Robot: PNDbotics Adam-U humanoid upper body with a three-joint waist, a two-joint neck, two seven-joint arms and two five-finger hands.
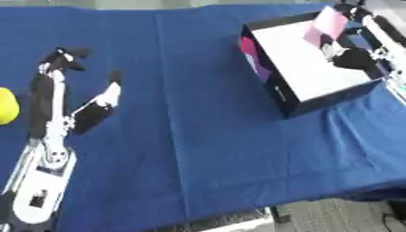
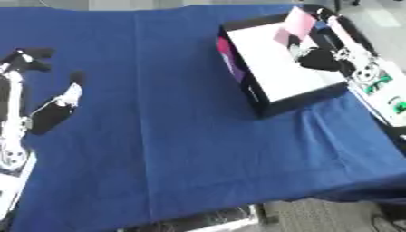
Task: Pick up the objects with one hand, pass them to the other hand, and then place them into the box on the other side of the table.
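A deep blue cloth (image 1: 198, 113) covers the whole table, creased in long lines running from front to back, and past its near edge shows a strip of grey floor (image 2: 333, 217). At the far right stands the shallow black cardboard box (image 1: 313, 63) with a white inside and a magenta patch on its left wall, set askew close to the right edge. Over the box's far right corner the right hand (image 1: 349, 56) lets go of a flat pale pink card-like piece (image 1: 326, 25), which stands tilted above the white floor of the box. The left hand (image 1: 63, 95) hovers open over the cloth at the left, fingers straight and spread, thumb apart. A rounded yellow thing (image 1: 6, 106) is cut by the left edge, just beside that hand. Between hand and box the cloth lies wide and bare
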